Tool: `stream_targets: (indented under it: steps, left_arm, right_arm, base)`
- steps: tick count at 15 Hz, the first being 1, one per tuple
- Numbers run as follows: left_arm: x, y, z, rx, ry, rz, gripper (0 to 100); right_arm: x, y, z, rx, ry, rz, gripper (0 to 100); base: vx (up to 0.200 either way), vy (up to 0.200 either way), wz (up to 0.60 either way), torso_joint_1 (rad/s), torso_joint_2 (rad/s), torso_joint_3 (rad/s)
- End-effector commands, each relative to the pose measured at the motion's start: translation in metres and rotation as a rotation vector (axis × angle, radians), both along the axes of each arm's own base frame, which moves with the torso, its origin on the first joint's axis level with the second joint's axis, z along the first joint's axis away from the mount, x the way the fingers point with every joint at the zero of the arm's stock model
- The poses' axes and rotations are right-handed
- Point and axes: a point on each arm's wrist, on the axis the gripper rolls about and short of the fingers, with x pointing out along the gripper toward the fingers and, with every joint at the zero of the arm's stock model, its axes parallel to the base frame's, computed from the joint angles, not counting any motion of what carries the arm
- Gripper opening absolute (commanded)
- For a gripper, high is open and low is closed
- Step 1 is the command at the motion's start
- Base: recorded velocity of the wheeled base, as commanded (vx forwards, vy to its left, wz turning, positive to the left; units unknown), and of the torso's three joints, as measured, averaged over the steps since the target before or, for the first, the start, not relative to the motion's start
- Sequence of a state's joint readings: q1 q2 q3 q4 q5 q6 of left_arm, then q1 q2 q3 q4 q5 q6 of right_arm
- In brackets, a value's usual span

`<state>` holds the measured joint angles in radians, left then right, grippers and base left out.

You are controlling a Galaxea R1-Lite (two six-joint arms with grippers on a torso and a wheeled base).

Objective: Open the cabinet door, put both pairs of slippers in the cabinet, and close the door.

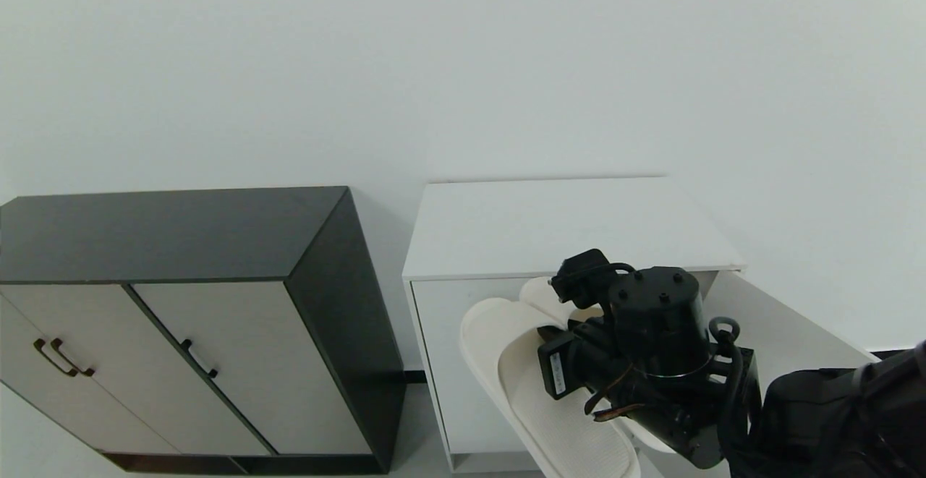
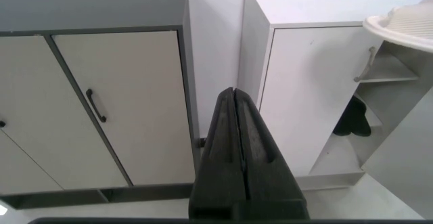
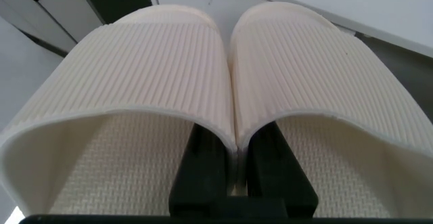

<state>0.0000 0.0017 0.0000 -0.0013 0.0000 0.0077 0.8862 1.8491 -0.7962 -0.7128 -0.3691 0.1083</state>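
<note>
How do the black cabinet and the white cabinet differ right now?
The black cabinet has a dark frame with pale doors; the white cabinet is white all over. All three doors of the black cabinet are shut, while the white cabinet has one door swung open, showing shelves and a dark pair inside. Both stand side by side against the wall.

Right claw (image 1: 563, 339) clamped on cream slippers (image 1: 510, 369).
White cabinet (image 1: 564, 228) directly behind the claw, its door (image 1: 781, 333) open alongside; dark cabinet (image 1: 217, 319) slightly apart, leftward.
</note>
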Motion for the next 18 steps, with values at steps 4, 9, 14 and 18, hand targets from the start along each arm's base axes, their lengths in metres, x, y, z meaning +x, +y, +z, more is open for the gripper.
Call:
stream_targets:
  steps: [4, 9, 14, 18]
  left_arm:
    - [0.0000, 0.0000, 0.0000, 0.000, 0.000, 0.000, 0]
    - [0.0000, 0.0000, 0.0000, 0.002, 0.000, 0.000, 0]
    - [0.0000, 0.0000, 0.0000, 0.002, 0.000, 0.000, 0]
    - [0.0000, 0.0000, 0.0000, 0.002, 0.000, 0.000, 0]
  right_arm:
    - [0.0005, 0.0008, -0.0024, -0.017, -0.001, 0.004, 0]
    - [-0.0007, 0.0018, -0.0024, -0.017, -0.001, 0.009, 0]
    - [-0.0024, 0.0021, -0.0011, -0.012, -0.003, 0.013, 0]
    - [-0.0037, -0.0002, -0.0030, -0.009, -0.006, 0.013, 0]
  base:
    - [0.000, 0.000, 0.00, 0.000, 0.00, 0.000]
    - [0.000, -0.080, 0.00, 0.001, 0.00, 0.002]
    - [0.000, -0.200, 0.00, 0.004, 0.00, 0.003]
    - [0.000, -0.200, 0.00, 0.004, 0.00, 0.005]
